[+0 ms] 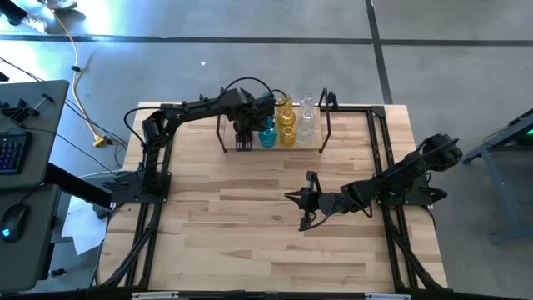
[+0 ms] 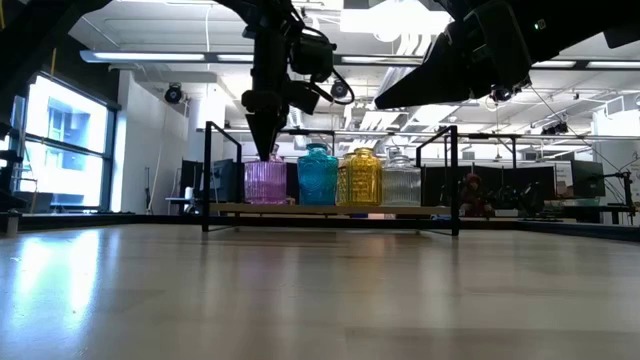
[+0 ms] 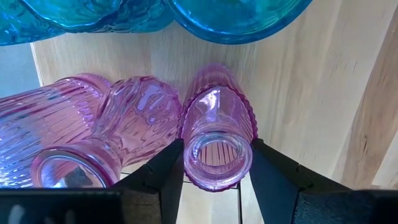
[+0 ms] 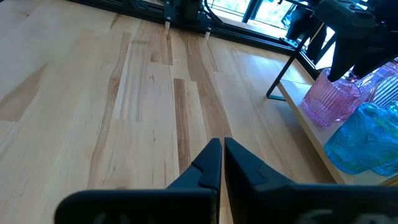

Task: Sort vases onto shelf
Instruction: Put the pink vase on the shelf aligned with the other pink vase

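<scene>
**Left wrist view: pink vase neck between the fingers**

Left wrist view: the left claw [image 3: 214,180] stands apart around the upright pink vase [image 3: 217,140], neck straight between its fingers.

High view: it hangs over the shelf [image 1: 325,125].

Right wrist view: the right claw [image 4: 222,163], closed, waits over the desk [image 4: 93,93].

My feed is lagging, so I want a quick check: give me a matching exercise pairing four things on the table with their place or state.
Things:
1. left gripper
2. right gripper
3. blue vase
4. clear vase

Place or state:
A. jaws shut, over bare table
B. between pink and yellow on the shelf
C. jaws either side of a pink vase neck
D. row's end, beside yellow

Pairs: 1-C, 2-A, 3-B, 4-D
</scene>
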`<state>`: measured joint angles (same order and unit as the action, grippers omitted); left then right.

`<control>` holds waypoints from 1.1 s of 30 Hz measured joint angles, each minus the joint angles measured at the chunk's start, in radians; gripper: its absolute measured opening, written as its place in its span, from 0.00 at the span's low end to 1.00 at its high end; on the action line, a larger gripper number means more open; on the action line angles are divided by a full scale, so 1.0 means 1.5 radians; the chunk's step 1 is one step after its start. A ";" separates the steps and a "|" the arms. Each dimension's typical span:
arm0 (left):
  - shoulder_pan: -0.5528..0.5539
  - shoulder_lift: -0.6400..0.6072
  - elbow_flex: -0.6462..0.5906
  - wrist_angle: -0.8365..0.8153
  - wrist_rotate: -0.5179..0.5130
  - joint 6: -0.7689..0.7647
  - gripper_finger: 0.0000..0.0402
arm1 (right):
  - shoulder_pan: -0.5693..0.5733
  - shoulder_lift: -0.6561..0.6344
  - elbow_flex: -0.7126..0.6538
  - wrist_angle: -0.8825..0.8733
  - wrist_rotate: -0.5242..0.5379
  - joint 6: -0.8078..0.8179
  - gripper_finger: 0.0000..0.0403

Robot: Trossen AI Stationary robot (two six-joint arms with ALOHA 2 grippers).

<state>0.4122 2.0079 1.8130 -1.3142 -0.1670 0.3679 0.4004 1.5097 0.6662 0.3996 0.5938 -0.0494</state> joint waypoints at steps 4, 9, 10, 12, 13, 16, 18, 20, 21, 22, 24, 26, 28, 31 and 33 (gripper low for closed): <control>0.000 0.000 0.000 0.000 0.006 -0.001 0.40 | 0.000 0.000 0.000 0.000 0.000 0.000 0.00; 0.000 -0.001 0.001 0.000 0.006 -0.006 0.45 | 0.000 0.000 0.000 0.000 0.000 0.000 0.00; 0.000 -0.001 0.001 0.000 0.006 -0.007 0.46 | 0.000 0.000 0.000 0.000 0.000 0.000 0.00; 0.000 -0.001 0.001 0.000 0.005 -0.011 0.46 | 0.000 0.000 0.000 0.000 0.000 0.000 0.00; 0.000 -0.001 0.001 0.000 0.005 -0.011 0.46 | 0.000 0.000 0.000 0.000 0.000 0.000 0.00; 0.000 -0.001 0.001 0.000 0.005 -0.011 0.46 | 0.000 0.000 0.000 0.000 0.000 0.000 0.00; 0.000 -0.001 0.001 0.000 0.003 -0.007 0.46 | 0.000 0.000 0.000 0.000 0.000 0.000 0.00; 0.000 -0.001 0.001 0.000 -0.002 -0.007 0.46 | 0.000 0.000 0.000 0.000 0.000 0.000 0.00; 0.000 -0.001 0.001 -0.001 -0.002 -0.007 0.46 | 0.000 0.000 0.000 0.000 0.000 0.000 0.00; 0.000 -0.001 0.001 -0.002 -0.003 -0.007 0.46 | 0.000 0.000 0.000 0.000 0.000 0.000 0.00; -0.001 -0.001 0.001 -0.003 -0.010 -0.007 0.46 | 0.000 0.000 0.000 0.000 0.000 0.000 0.00; -0.002 -0.001 0.001 -0.006 -0.025 -0.006 0.46 | 0.000 0.000 0.000 0.000 0.000 0.000 0.00; -0.004 -0.001 0.001 -0.008 -0.036 -0.005 0.46 | 0.000 0.000 0.000 0.000 0.000 0.000 0.00; -0.008 -0.001 0.001 -0.012 -0.037 -0.005 0.46 | 0.000 0.000 0.000 0.000 0.000 0.000 0.00; -0.012 -0.003 0.001 -0.013 -0.038 -0.001 0.46 | 0.000 0.000 0.000 0.000 0.000 0.000 0.00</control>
<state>0.3943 2.0032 1.8141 -1.3330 -0.2238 0.3662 0.4000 1.5101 0.6664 0.3996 0.5938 -0.0500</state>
